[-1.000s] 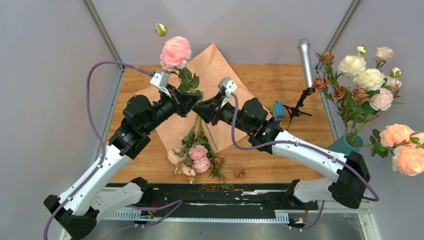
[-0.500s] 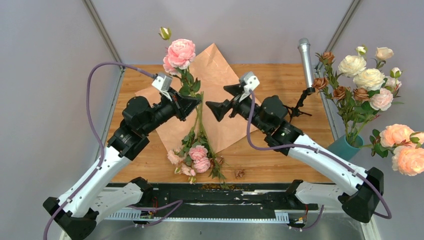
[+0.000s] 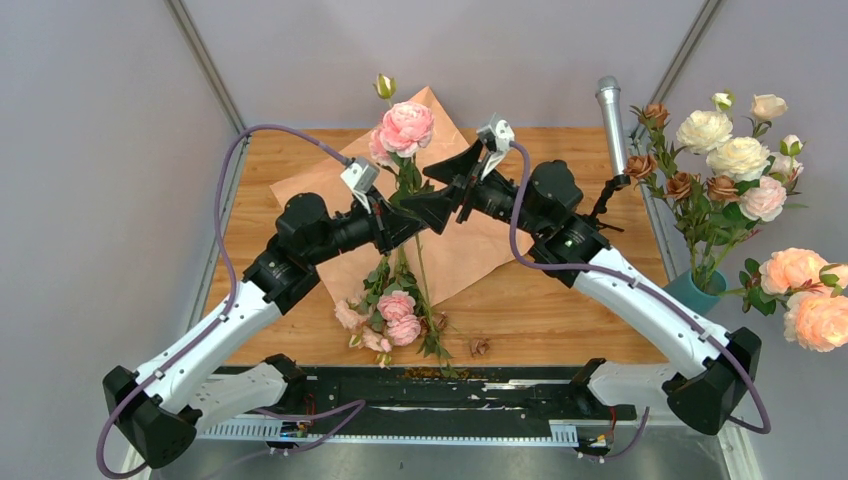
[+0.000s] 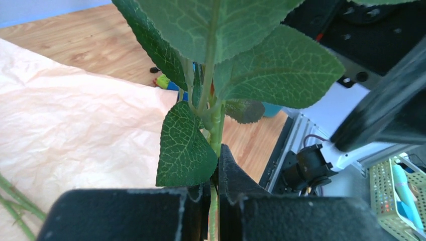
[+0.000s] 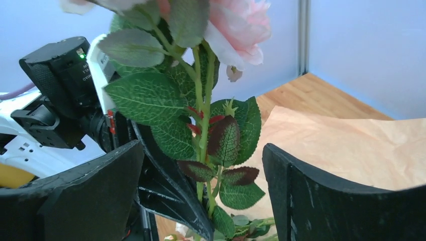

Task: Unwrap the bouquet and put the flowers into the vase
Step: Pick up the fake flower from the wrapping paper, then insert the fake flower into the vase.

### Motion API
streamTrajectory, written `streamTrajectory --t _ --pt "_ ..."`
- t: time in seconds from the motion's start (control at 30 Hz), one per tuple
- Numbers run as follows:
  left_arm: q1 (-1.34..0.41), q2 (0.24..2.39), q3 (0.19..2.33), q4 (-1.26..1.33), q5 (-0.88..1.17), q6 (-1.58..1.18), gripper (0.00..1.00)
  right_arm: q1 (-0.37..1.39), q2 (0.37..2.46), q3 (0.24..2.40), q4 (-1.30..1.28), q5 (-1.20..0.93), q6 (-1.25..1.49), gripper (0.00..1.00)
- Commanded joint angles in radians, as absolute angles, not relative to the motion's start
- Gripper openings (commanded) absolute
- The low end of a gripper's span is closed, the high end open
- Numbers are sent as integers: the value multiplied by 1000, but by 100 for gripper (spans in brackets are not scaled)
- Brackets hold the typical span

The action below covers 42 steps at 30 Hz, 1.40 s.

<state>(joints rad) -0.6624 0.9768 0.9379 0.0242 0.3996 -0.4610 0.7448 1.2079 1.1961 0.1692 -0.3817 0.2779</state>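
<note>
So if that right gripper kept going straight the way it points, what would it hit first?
Most likely the leafy flower stem, standing between its open jaws; just behind sits the left gripper, shut on that stem. Depth is unclear.

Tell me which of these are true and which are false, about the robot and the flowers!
1. The left gripper pinches the stem of the pink rose. True.
2. The right gripper is squeezed shut. False: its jaws stand open, one on each side of the stem.
3. The tan paper lies spread open on the table. True.
4. Every flower is in the vase. False: small roses lie on the table, away from the vase.
</note>
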Motion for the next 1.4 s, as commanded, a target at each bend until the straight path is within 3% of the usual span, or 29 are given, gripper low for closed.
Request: streamTrajectory --t 0.0,0.13,0.37,0.4,0.43,0.47,0.53,0.6,0.7,0.87,0.97,1.37 --pt "-682 980 942 118 439 -472 0 748 1253 1243 165 -456 324 88" --pt "-688 992 942 123 447 -483 0 748 1268 1249 144 -454 323 78" --pt "-698 1005 949 97 447 -467 0 747 1233 1241 117 -393 260 20" --pt "-698 1009 955 82 447 -464 2 747 1222 1241 103 -379 241 12" --pt "-699 1014 962 68 446 -461 11 747 1212 1241 86 -356 221 2" --pt "-699 1018 966 54 442 -458 22 747 1199 1240 65 -332 198 0" --pt "-698 1022 971 22 420 -449 54 748 1175 1239 13 -269 141 0" --pt "-697 1025 987 -66 358 -426 79 749 1149 1245 -64 -176 48 0" --pt "-684 1049 1024 -187 297 -368 98 752 1151 1324 -228 172 -64 0" --pt "-561 1076 1023 -293 360 -353 100 749 1172 1387 -349 556 -253 0" --pt "-471 1044 1018 -333 386 -294 100 697 1154 1382 -330 657 -311 0" --pt "-162 921 991 -371 349 -187 100 224 946 1299 -257 517 -347 0"
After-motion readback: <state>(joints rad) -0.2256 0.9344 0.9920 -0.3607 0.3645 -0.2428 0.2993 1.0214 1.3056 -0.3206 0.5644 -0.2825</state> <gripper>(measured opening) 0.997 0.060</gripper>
